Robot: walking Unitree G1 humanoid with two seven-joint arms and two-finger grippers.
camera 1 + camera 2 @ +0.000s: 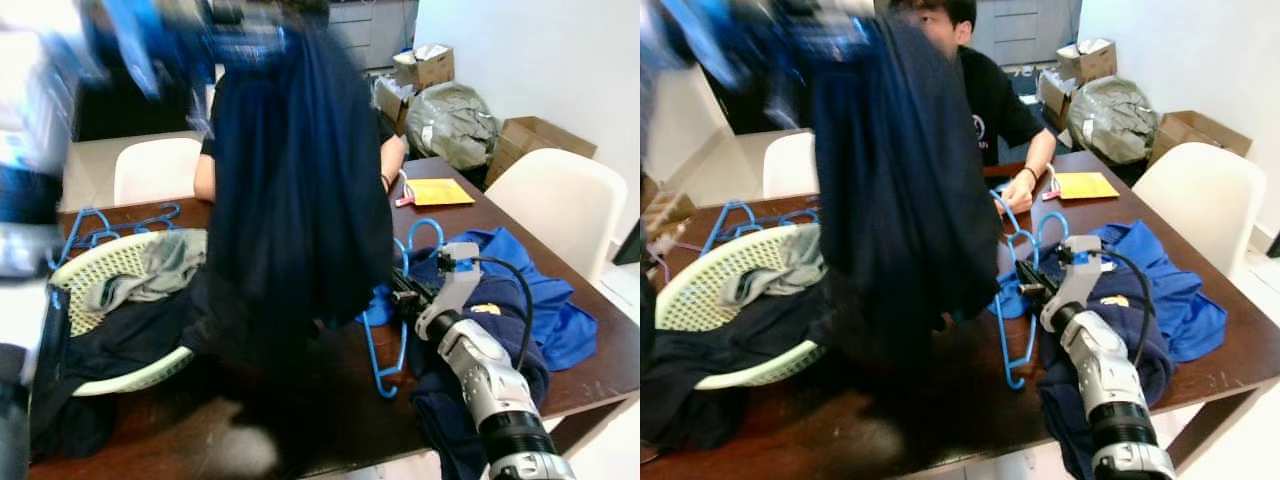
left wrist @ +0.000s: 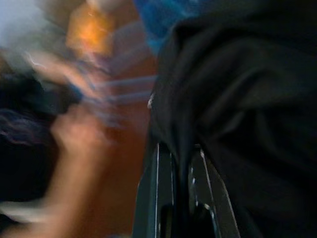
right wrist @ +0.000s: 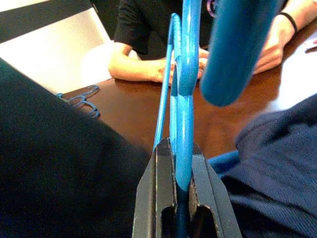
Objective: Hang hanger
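Note:
A dark navy garment [image 1: 300, 200] hangs over the middle of the brown table [image 1: 600, 375], lifted high by my left arm, which is blurred at the top. In the left wrist view my left gripper [image 2: 181, 148] is shut on the garment's dark cloth. My right gripper [image 1: 1028, 280] is low over the table to the right of the garment, shut on the edge of a blue plastic hanger [image 3: 183, 89]. That hanger [image 1: 385, 340] lies partly on the table, its upper part in plain view just right of the hanging cloth.
A person in a black shirt [image 1: 990, 90] sits across the table, one hand [image 1: 1018, 195] near the blue hanger in my right gripper. A pale laundry basket [image 1: 100, 270] with clothes lies at the left. Blue clothes [image 1: 540, 290] are heaped at the right. White chairs [image 1: 560, 200] and boxes [image 1: 425, 65] stand behind.

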